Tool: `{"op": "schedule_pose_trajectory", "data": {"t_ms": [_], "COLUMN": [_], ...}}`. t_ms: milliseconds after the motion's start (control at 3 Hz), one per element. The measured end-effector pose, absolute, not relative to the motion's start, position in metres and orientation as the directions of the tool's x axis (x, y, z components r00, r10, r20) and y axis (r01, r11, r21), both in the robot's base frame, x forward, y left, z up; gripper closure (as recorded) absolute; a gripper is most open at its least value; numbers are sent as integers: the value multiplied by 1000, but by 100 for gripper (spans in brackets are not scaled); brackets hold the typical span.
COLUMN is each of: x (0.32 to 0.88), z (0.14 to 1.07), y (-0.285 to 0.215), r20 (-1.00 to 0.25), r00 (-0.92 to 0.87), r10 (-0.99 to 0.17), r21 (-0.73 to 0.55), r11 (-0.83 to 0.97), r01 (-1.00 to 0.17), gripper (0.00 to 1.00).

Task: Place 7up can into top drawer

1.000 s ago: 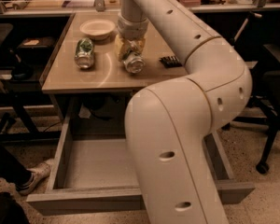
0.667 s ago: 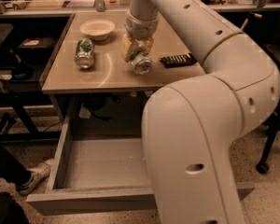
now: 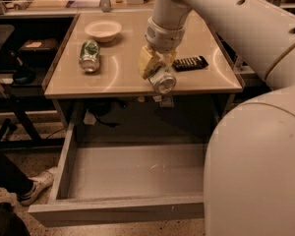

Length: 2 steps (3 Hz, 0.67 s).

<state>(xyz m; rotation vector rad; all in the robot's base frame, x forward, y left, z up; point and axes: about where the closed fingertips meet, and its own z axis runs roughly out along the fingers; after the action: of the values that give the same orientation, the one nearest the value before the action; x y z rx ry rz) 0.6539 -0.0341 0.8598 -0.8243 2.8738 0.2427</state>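
My gripper [image 3: 156,69] is shut on the 7up can [image 3: 162,79], a pale silvery can held on its side with a silver end facing the camera. It hangs in the air over the table's front edge, above the back of the open top drawer [image 3: 132,171]. The drawer is pulled out wide below the table, and its pale bottom shows nothing in it. My large white arm fills the right side of the view and hides the drawer's right end.
A darker green can [image 3: 89,56] lies on its side on the table [image 3: 118,77] at the left. A white bowl [image 3: 103,30] sits behind it. A black remote [image 3: 190,63] lies right of the gripper. A person's shoe [image 3: 34,185] is on the floor left of the drawer.
The gripper has lifted the 7up can off the table and carried it forward, toward the table's front edge and over the drawer. My arm has swung to the right.
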Motion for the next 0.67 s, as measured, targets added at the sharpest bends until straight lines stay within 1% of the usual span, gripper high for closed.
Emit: {"op": "schedule_pose_trajectory", "data": {"t_ms": [333,667], "x": [654,632], "z": [860,854], "y": [-34,-38], "r20": [-180,-154], "r00": [-840,-854], "r10": [-512,-498], "r21": [115,121], "r11": [837,848], "r01": [-535,-516], "gripper": [100,100]}}
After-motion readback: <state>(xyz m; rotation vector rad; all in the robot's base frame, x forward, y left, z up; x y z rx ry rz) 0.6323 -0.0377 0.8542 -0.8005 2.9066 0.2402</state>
